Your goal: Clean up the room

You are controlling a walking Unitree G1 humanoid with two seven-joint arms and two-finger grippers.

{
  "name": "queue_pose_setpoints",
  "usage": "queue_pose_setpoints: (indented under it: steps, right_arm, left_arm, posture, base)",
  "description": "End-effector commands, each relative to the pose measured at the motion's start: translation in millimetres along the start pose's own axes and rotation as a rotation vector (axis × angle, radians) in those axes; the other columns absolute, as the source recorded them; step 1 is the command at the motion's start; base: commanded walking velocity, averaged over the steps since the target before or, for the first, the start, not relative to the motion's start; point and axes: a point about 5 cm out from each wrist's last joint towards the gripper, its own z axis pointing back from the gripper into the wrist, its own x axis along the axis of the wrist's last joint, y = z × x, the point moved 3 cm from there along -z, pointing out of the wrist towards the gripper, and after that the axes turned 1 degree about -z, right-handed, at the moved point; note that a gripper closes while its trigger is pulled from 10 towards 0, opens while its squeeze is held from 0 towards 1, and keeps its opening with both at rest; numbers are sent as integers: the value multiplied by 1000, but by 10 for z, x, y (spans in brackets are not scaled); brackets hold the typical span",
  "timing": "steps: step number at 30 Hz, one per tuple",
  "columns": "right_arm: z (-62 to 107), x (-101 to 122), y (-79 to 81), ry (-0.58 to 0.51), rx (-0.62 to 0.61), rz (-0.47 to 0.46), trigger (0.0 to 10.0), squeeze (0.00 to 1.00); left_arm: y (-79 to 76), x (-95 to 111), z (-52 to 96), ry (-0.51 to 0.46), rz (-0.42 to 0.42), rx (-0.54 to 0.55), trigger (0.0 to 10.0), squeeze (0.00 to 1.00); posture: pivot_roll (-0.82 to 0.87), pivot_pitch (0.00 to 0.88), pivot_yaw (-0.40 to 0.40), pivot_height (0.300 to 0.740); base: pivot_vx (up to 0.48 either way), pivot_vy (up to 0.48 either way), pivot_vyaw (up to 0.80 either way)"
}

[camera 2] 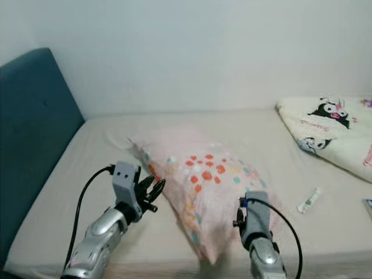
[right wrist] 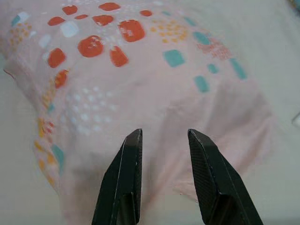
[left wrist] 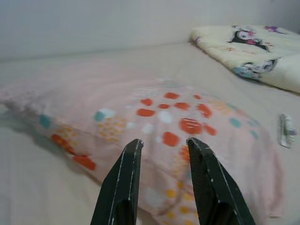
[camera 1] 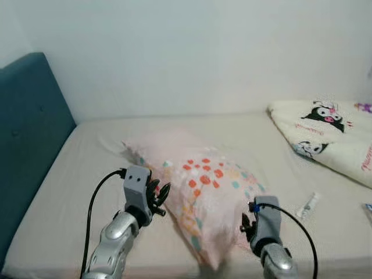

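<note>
Both silver arms enter at the lower edge of the head views. Left gripper sits at lower left of centre, just beside the left flank of the pillow; its fingers stand apart with nothing between them, aimed at the pillow's near edge. Pink pillow, printed with orange, teal and yellow patches, lies diagonally across the middle of the frame on the beige bed. Right gripper is at lower right of centre, at the pillow's lower right end; its fingers are likewise apart, hovering over the fabric without clamping it. Teal headboard occupies the left edge. Small white tube lies on the bed right of the pillow. Folded cartoon-print blanket fills the upper right.
</note>
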Motion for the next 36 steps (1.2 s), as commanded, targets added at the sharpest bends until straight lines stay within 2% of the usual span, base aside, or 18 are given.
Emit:
queue_pose_setpoints:
  steps: [1, 7, 21, 28, 30, 36]
  right_arm:
    - [7, -27, 31, 9, 11, -11, 10000, 0]
    - [7, -27, 29, 9, 12, -12, 10000, 0]
    - [-7, -10, 56, 7, 27, 4, 10000, 0]
    - [-23, 30, 67, -8, 31, 38, 10000, 0]
    - [-23, 28, 59, -7, 18, -5, 10000, 0]
    - [-18, 10, 65, -2, 25, 1, 10000, 0]
  left_arm:
    - [33, -20, 9, 7, 10, 17, 10000, 0]
    - [87, -28, 13, 11, -7, 51, 10000, 0]
    - [94, -23, 23, 9, -19, 56, 10000, 0]
    - [76, -26, 22, 9, -22, 48, 10000, 0]
    - [68, -29, 23, 9, -19, 47, 10000, 0]
    - [62, -33, 28, 10, -18, 43, 10000, 0]
  posture:
    - [11, 4, 40, 740]
    - [12, 4, 39, 740]
    - [14, 2, 36, 740]
    - [13, 0, 37, 740]
    - [13, 0, 36, 740]
    - [13, 0, 36, 740]
  base:
    - [0, 0, 0]
    - [0, 0, 0]
    - [0, 0, 0]
    - [0, -342, 500]
    - [0, -360, 0]
    - [0, -357, 0]
